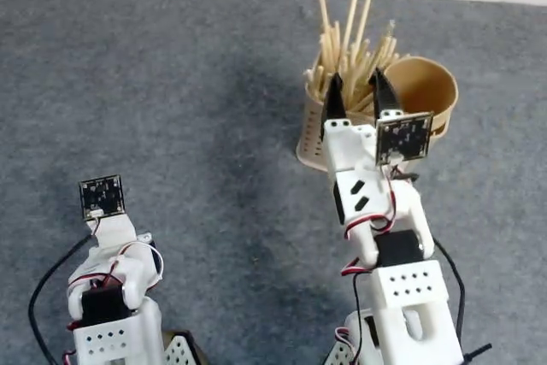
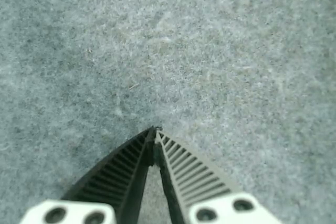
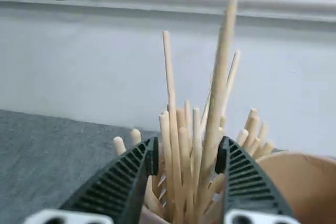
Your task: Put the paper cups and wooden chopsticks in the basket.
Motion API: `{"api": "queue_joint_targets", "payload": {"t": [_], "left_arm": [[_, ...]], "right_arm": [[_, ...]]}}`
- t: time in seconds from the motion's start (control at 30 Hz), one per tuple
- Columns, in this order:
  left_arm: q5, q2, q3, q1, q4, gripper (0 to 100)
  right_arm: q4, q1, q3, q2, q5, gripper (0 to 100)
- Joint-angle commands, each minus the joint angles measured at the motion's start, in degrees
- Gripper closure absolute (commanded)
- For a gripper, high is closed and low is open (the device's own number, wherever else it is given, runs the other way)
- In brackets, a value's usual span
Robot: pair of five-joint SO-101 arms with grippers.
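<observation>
Right pincer (image 1: 357,85) hangs part open over the basket (image 1: 313,141), up at 1 o'clock on the counter (image 1: 171,83). Chopsticks (image 1: 345,49) stand near upright in it, long axis vertical, the bundle dead ahead at 12 o'clock between the jaws. Cup (image 1: 425,87) sits at the basket's 3 o'clock side, mouth up; in it or just beside, can't tell. Left pincer (image 2: 156,130) is pinched together, holding nothing, well apart at 7 o'clock.

The counter (image 1: 171,126) has a grey, felt-like surface. Near its far edge stands a pale perforated basket (image 1: 309,138) packed with upright wooden chopsticks (image 1: 342,53). A brown paper cup (image 1: 427,83) sits against its side (the cup's base is hidden).
</observation>
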Motion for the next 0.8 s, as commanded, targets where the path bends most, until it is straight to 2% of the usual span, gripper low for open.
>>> {"api": "queue_joint_targets", "payload": {"t": [0.0, 0.13, 0.27, 0.5, 0.77], "left_arm": [[0.00, -0.66, 1.10, 1.36, 0.44, 99], [0.00, -0.66, 1.10, 1.36, 0.44, 99], [0.00, -0.66, 1.10, 1.36, 0.44, 99], [0.00, -0.66, 1.10, 1.36, 0.44, 99], [0.00, -0.66, 1.10, 1.36, 0.44, 99]], "right_arm": [[6.99, -0.57, -7.34, -5.23, -0.44, 80.9], [14.20, -0.57, -14.81, -6.11, -0.44, 90.5], [16.66, -0.48, -19.74, -6.11, -0.09, 98.5], [18.07, -0.48, -21.41, -6.55, -0.18, 99.3], [40.57, -2.95, -26.86, -6.55, -0.18, 99.3]]}}
